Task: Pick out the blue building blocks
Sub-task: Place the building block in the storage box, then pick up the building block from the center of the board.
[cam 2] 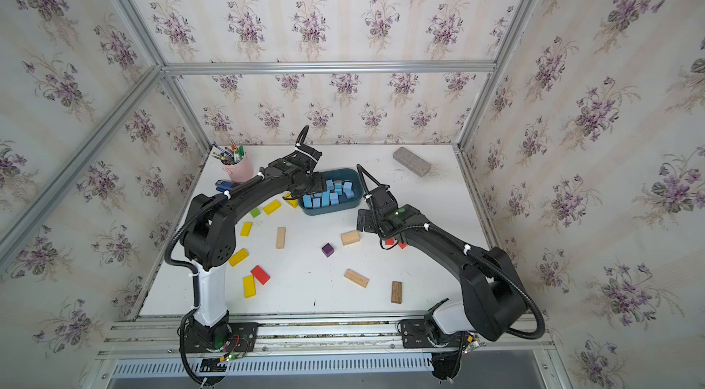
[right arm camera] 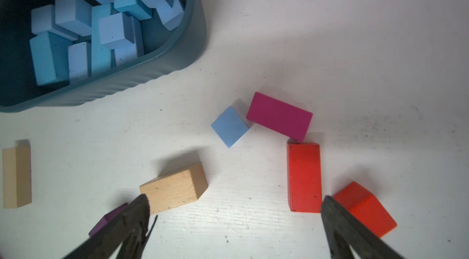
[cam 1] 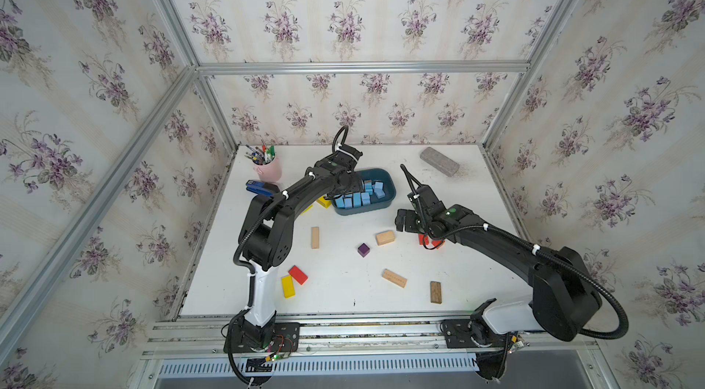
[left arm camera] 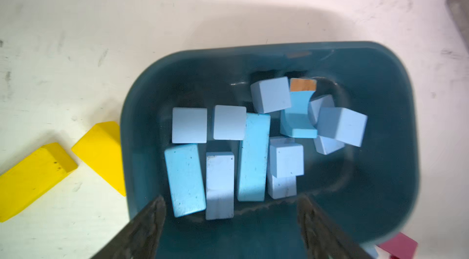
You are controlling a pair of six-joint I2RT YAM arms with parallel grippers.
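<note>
Most blue blocks (left arm camera: 253,143) sit in the bin (left arm camera: 380,92) — one stray cube (right arm camera: 229,127) lies on the table (right arm camera: 355,42) beside a pink block (right arm camera: 279,116). Left gripper (left arm camera: 231,200) hangs over the bin, jaws apart, empty; right gripper (right arm camera: 236,198), also open and empty, is over the table near the red blocks.

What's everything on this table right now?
bin: one, teal, back centre
blue building blocks: about twelve, light blue, in bin; one loose outside
yellow blocks: five, yellow, left side
red blocks: three, red, two right, one left
wood blocks: four, plain, centre and front
magenta block, purple cube, green block: one each
pen cup: one, pink, back left
stapler: one, dark blue, beside cup
grey pad: one, back right
left gripper: open, over bin
right gripper: open, near red blocks
</note>
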